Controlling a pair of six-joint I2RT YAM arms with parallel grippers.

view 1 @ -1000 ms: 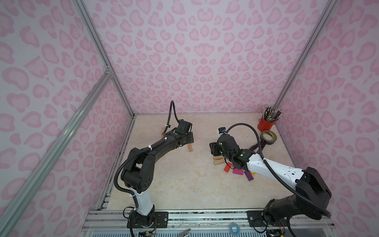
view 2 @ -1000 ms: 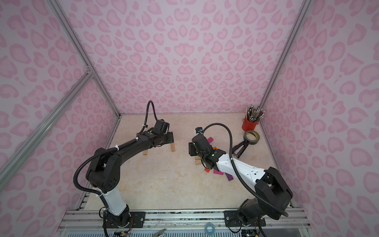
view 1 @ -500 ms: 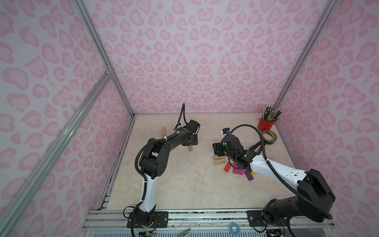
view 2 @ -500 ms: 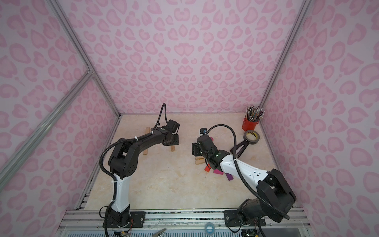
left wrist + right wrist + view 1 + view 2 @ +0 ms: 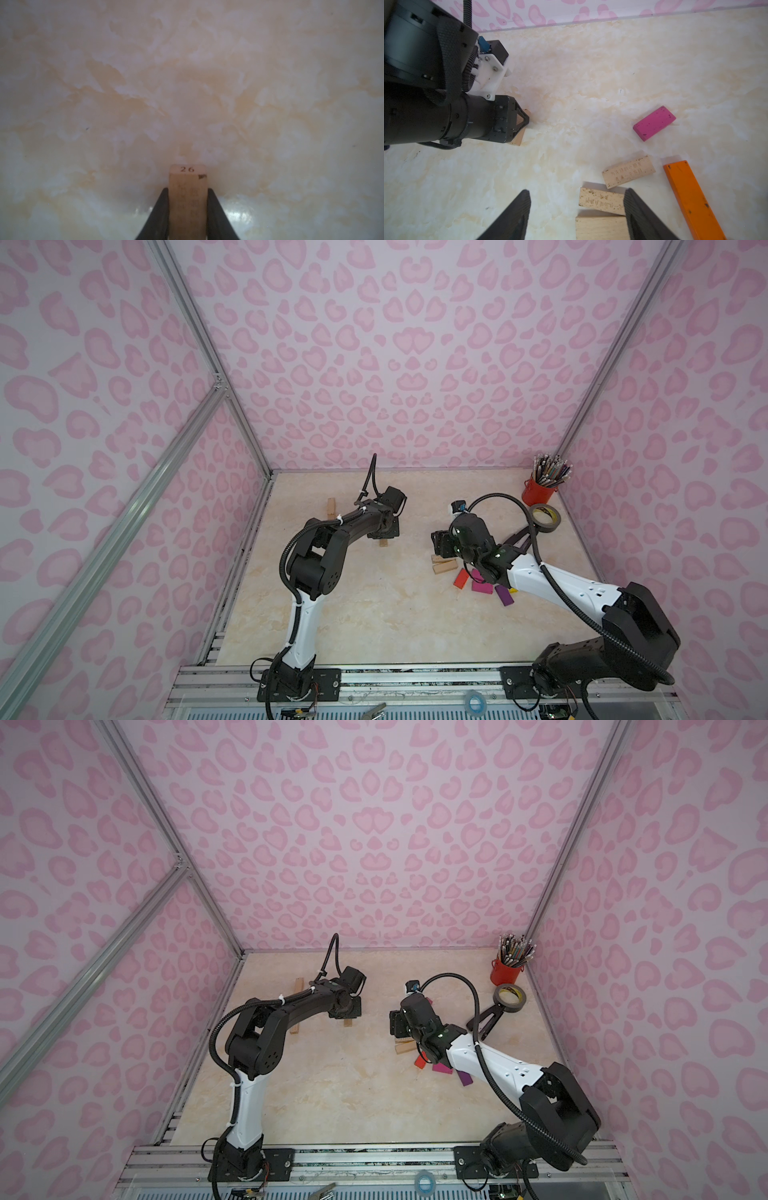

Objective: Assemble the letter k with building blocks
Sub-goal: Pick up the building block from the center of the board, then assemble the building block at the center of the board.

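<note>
Left end effector [image 5: 187, 190] pinches block 26 [image 5: 188, 179], likely to place a k stroke; right end effector [image 5: 577, 191] spread over spare blocks [image 5: 602, 202].

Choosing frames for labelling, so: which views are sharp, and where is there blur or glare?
Left wrist view: tabletop soft and hazy, a bright glare patch beside the left claw, yet "26" reads on the numbered block it grips. Right wrist view: crisp, characters on the printed block legible. Both top views: even light, dimmer corners.
</note>
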